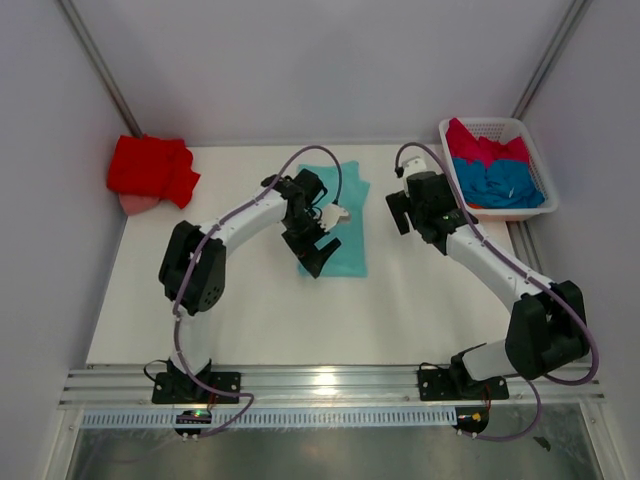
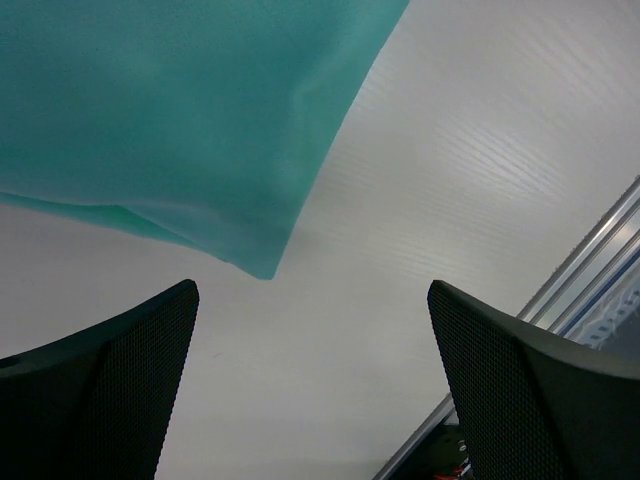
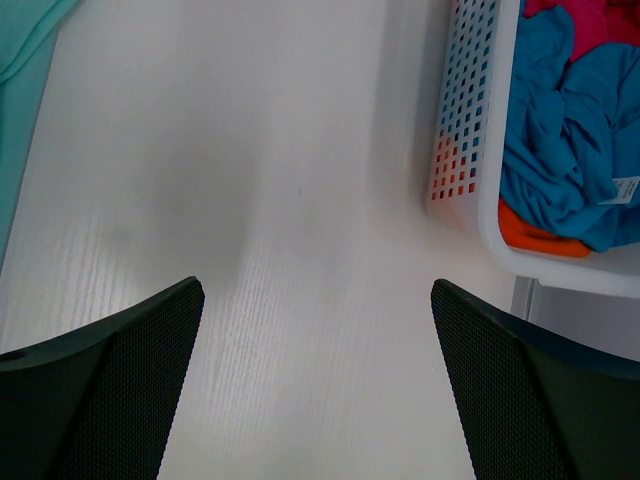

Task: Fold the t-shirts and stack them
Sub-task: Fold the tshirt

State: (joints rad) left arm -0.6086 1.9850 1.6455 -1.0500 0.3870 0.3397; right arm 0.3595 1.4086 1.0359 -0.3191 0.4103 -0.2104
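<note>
A mint-teal t-shirt lies folded flat at the middle of the table; its near corner shows in the left wrist view. My left gripper is open and empty, over the shirt's near left part; in its wrist view only bare table lies between the fingers. A bright red t-shirt lies folded at the far left. A blue t-shirt and a crimson-pink one lie crumpled in the basket. My right gripper is open and empty between the teal shirt and the basket, over bare table.
The white slatted basket stands at the far right; its wall shows in the right wrist view, with an orange cloth under the blue one. A pink patch peeks from under the red shirt. A metal rail runs along the near edge.
</note>
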